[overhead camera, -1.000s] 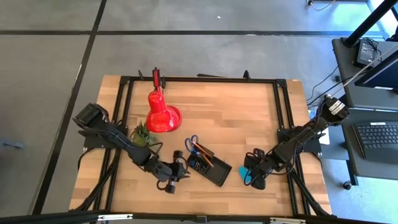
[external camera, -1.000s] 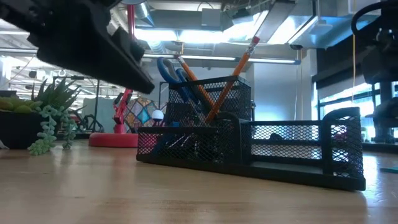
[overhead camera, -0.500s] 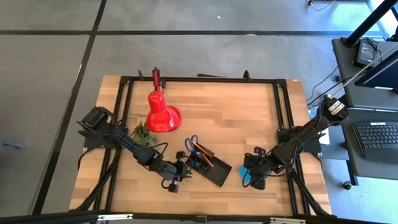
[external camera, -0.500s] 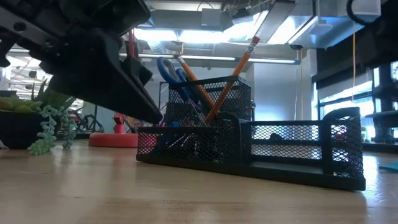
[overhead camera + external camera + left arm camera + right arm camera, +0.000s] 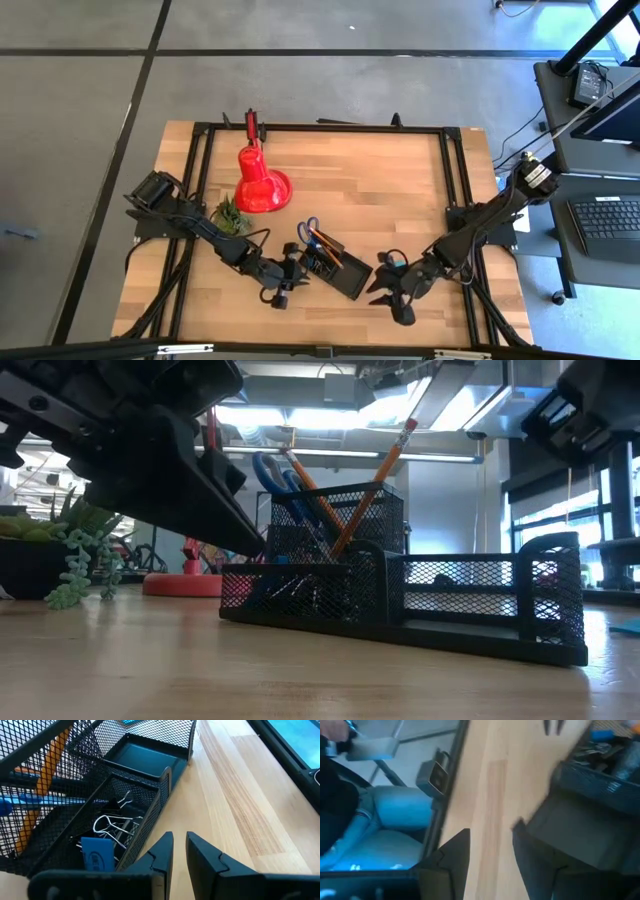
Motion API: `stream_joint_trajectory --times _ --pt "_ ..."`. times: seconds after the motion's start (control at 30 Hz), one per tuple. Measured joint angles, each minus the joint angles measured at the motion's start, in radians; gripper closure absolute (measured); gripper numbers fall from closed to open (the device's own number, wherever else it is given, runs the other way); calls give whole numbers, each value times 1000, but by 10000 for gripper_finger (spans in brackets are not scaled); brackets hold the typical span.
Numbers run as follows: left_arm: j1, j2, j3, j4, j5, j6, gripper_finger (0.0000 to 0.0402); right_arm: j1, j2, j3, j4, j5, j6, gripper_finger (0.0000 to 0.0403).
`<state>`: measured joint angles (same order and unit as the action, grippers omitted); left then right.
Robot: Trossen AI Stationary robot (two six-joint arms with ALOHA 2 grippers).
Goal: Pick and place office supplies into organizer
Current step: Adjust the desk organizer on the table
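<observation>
The black mesh organizer [image 5: 335,265] stands near the table's front middle. Blue-handled scissors [image 5: 310,225] and orange pencils [image 5: 385,470] stand upright in its tall cup. Binder clips [image 5: 112,827] and a blue eraser [image 5: 97,852] lie in a low compartment. The light-blue note pad [image 5: 398,262] lies flat on the table to the organizer's right. My left gripper [image 5: 179,845] hangs close beside the organizer's near long wall, a narrow gap between its fingers and nothing in it. My right gripper [image 5: 490,850] hovers open over the table at the organizer's right end, holding nothing.
A red desk lamp [image 5: 260,185] and a small green potted plant [image 5: 230,215] stand to the left behind the organizer. The organizer's large end compartment [image 5: 145,755] holds nothing. A black frame [image 5: 450,170] runs around the table. Bare wood lies along the front edge.
My right gripper has risen from the note pad and swung toward the table's left, up to the organizer's right end, tipping and rolling as it went. The note pad stays flat on the table. My left gripper has sunk a little beside the organizer.
</observation>
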<state>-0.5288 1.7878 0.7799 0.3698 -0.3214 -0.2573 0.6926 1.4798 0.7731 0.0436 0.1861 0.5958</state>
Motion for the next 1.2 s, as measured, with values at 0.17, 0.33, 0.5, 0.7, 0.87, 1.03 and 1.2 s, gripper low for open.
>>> stream_joint_trajectory --times 0.17,0.33,0.5,0.7,0.87,1.03,1.2 --pt "2 0 0 -3 -2 0 357 0 117 0 144 -9 -26 250" --pt "8 0 0 -2 -3 -1 357 21 229 74 243 -50 -83 250" --pt "8 0 0 -3 -4 -11 357 45 361 178 167 -48 -84 250" --pt "8 0 0 -2 -4 -19 357 44 453 226 115 11 -55 250" --pt "8 0 0 -2 -4 -20 357 45 450 224 118 125 -27 250" --pt "8 0 0 -3 -4 -20 357 43 438 224 42 181 15 250" --pt "8 0 0 -3 -4 -19 357 41 438 224 -114 315 117 250"
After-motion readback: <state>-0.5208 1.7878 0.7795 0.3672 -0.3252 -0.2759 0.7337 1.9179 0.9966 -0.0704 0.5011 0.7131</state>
